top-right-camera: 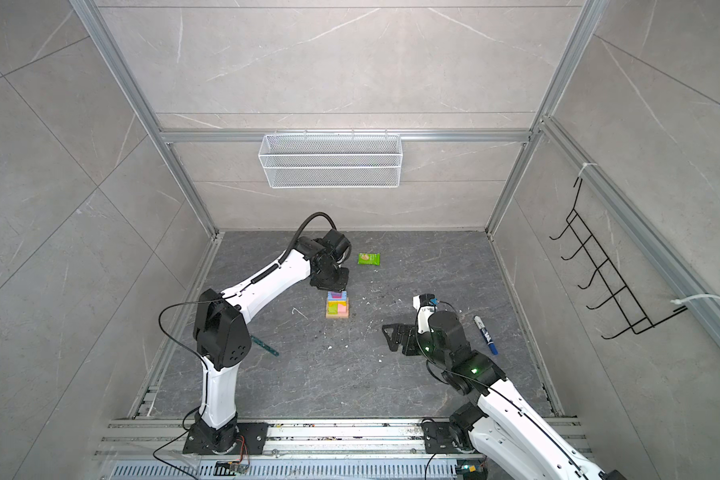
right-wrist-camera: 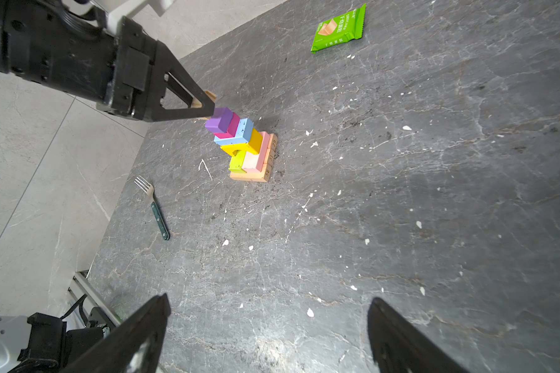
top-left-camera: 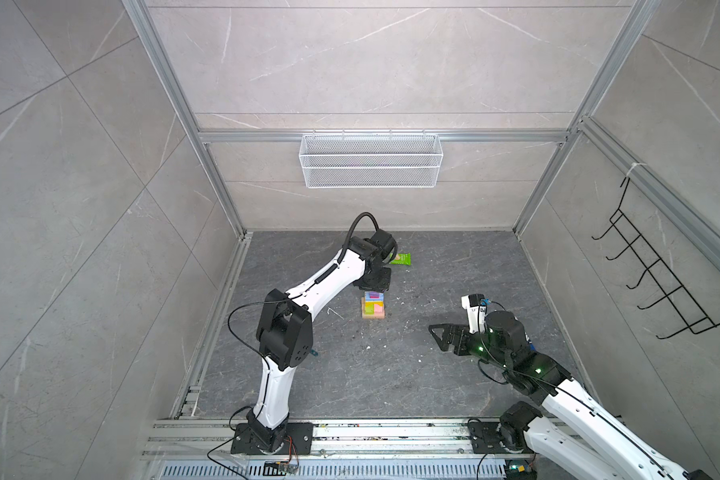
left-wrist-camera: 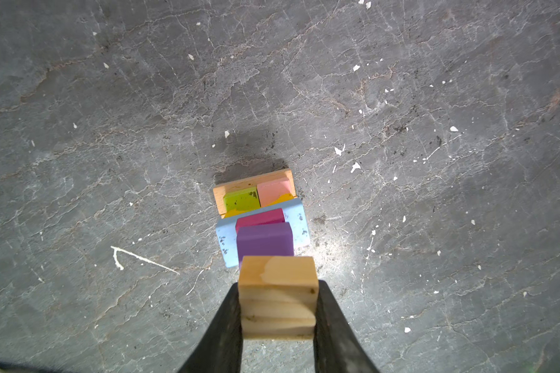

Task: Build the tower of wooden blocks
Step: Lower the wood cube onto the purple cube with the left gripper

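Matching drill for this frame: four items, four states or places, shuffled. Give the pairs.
1. tan cube
2. purple block
3. green packet
4. right gripper

A. topmost on the tower
B. open, holding nothing
C. clamped in the left gripper
D. lying on the table, apart from the tower

Pairs: 1-C, 2-A, 3-D, 4-B

In the right wrist view the left gripper (right-wrist-camera: 208, 107) hides most of the tan cube (right-wrist-camera: 210, 94).
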`<action>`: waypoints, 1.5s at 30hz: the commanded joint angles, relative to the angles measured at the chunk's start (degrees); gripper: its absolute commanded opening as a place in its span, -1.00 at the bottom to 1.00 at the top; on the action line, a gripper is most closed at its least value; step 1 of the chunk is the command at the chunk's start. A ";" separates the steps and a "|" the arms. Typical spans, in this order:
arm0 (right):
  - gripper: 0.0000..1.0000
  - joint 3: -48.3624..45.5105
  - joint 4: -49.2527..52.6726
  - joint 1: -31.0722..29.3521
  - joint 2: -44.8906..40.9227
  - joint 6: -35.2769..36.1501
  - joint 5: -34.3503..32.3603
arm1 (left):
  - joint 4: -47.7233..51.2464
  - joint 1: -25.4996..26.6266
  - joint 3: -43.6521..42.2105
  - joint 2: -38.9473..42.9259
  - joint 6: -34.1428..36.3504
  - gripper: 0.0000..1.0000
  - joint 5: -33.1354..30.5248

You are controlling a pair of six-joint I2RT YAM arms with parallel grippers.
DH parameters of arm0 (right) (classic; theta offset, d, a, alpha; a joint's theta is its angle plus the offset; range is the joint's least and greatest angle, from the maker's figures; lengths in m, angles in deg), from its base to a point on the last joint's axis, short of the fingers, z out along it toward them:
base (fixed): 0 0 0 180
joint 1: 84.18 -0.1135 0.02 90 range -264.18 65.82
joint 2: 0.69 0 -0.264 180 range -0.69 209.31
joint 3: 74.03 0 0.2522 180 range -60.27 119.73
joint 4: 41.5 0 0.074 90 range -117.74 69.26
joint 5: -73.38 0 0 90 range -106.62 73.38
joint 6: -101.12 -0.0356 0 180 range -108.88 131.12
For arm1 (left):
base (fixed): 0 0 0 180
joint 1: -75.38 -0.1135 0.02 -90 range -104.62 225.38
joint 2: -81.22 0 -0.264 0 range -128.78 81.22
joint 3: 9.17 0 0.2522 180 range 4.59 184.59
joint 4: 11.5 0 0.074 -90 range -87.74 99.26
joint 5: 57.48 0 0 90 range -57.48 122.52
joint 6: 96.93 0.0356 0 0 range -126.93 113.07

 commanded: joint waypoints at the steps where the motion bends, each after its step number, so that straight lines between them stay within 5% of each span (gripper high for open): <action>1: 0.93 0.84 0.83 -0.22 -0.05 1.19 -0.13 | 1.00 -0.27 2.26 -0.82 1.57 -0.60 0.75; 27: 0.93 0.72 0.56 -0.17 0.30 1.01 0.10 | 1.99 -0.62 1.99 -1.57 1.66 -0.58 -0.31; 45: 0.93 0.82 0.98 -0.23 0.07 1.10 -0.31 | 2.31 -0.62 2.39 -2.62 1.62 -0.28 -0.86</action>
